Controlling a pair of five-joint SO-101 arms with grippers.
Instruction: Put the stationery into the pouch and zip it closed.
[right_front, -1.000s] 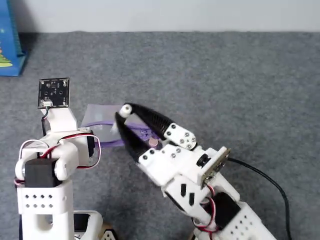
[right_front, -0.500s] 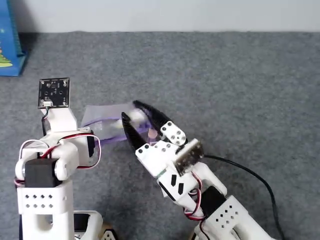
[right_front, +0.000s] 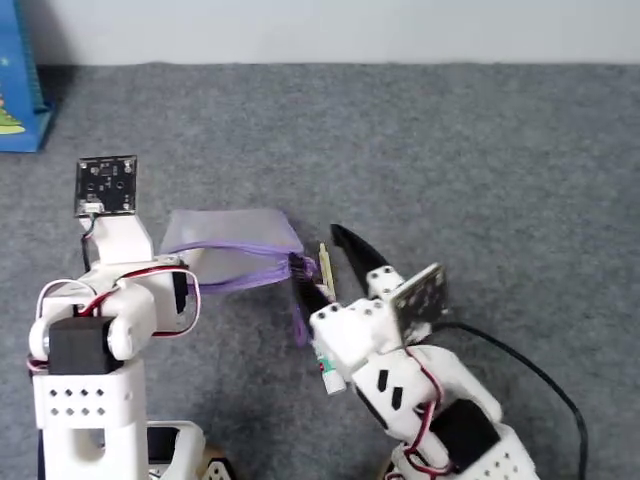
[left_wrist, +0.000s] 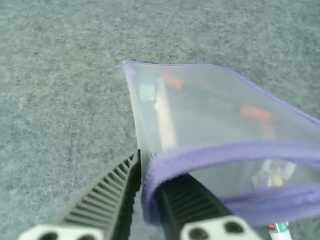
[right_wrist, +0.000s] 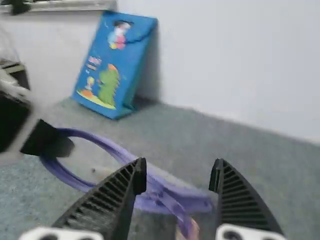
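Observation:
The clear pouch with purple trim is held up off the grey carpet, mouth facing the arms. My left gripper is shut on the purple rim at its left end. Through the pouch wall I see a pale pencil and orange pieces. My right gripper hangs open just off the pouch's right end, with a thin tan pencil between its fingers, untouched as far as I can tell. The right wrist view looks between the open fingers of the right gripper at the purple rim. A white glue stick lies partly under the right gripper.
A blue printed bag leans against the wall at the far left, also seen as the blue bag in the right wrist view. Bare grey carpet stretches behind and to the right of the pouch.
The right arm has drawn back from over the pouch toward the front right and turned its wrist, uncovering the pouch. The left arm has kept still, holding the rim.

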